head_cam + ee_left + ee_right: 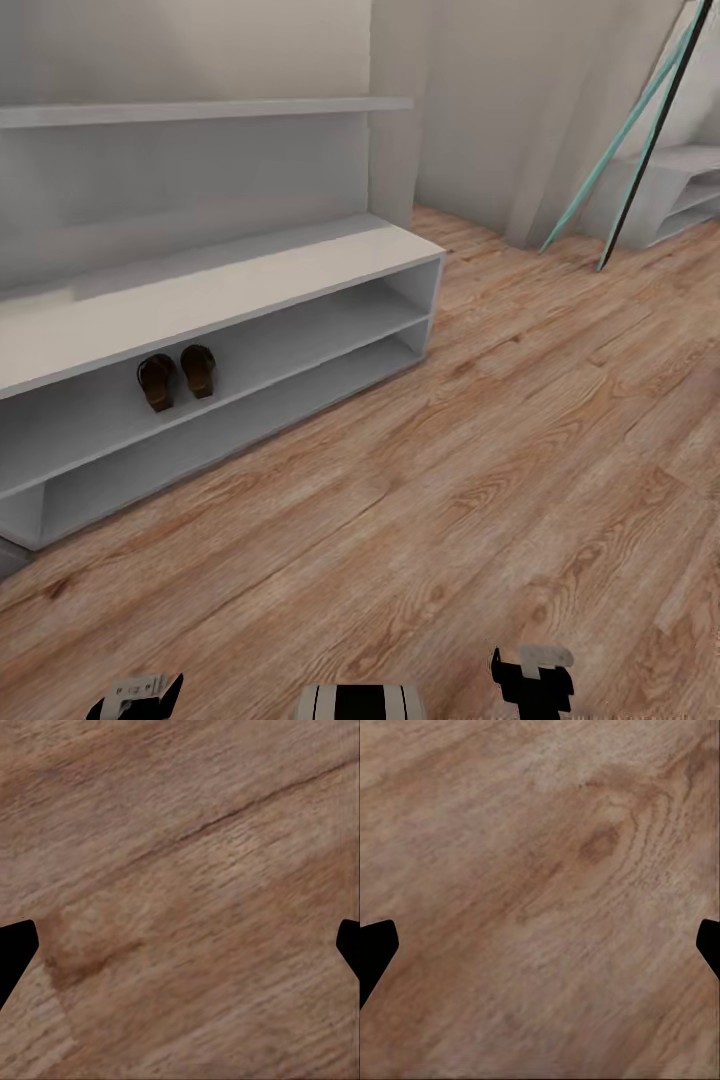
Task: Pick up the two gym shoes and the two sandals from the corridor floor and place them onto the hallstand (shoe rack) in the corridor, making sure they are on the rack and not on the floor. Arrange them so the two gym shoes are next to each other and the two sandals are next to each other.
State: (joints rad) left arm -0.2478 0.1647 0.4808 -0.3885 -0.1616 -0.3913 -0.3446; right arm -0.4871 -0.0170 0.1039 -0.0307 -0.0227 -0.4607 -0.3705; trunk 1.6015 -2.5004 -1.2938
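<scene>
Sandals (177, 377): side by side on the hallstand (230, 290) upper shelf.
Left gripper (180, 945): jaws apart, empty.
Right gripper (540, 945): jaws apart, empty.
Risk: gym shoes unseen; turning near the leaning mirror (640, 130) might clip it.

The hallstand (300, 270) is running off the left edge of the head view, so its far end is being cut away, and the teal-framed mirror (640, 130) is leaving the frame at the upper right. Along the bottom edge both arms are showing only as cropped stubs. The two sandals (177, 378) are sitting too small for strap detail.
</scene>
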